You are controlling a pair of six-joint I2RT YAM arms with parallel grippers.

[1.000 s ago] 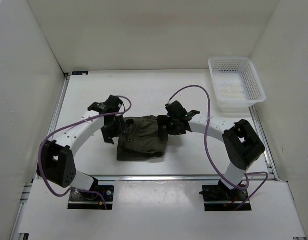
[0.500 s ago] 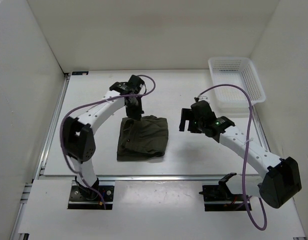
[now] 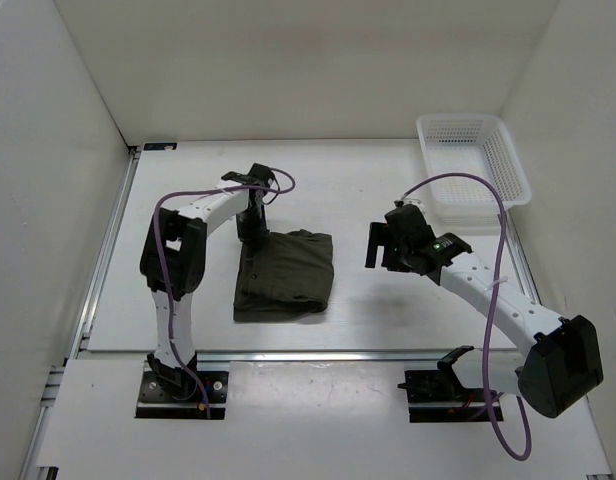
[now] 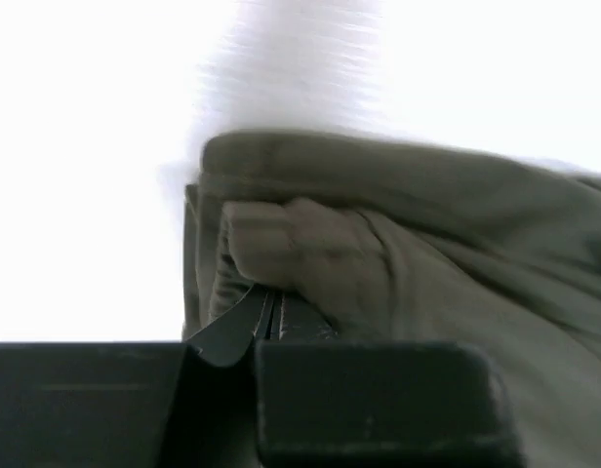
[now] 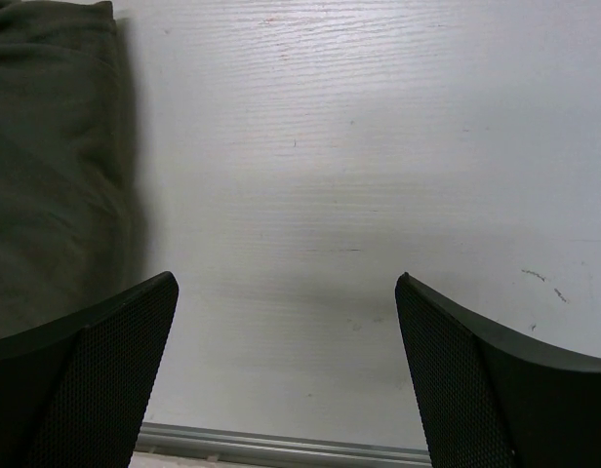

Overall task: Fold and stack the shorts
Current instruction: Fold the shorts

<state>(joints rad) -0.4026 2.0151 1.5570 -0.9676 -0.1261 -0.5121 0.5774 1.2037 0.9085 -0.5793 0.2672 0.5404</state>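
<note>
Olive shorts (image 3: pixel 285 275) lie folded mid-counter (image 3: pixel 188 190) as a near-square bundle, slightly longer near-to-far. At the bundle's far-left corner the left claw (image 3: pixel 250 228) is clamped together on a bunched fold of fabric. Off the right edge, the right claw (image 3: pixel 380 245) hangs spread apart over bare counter, touching nothing. The left arm is nearer, so any fold or drag likely starts from that far-left corner.

We are noting a white table (image 3: pixel 188 190), folded dark olive shorts (image 3: pixel 288 275) lying near its middle, a white mesh basket (image 3: pixel 426 165) sitting at the far right corner, well apart
</note>
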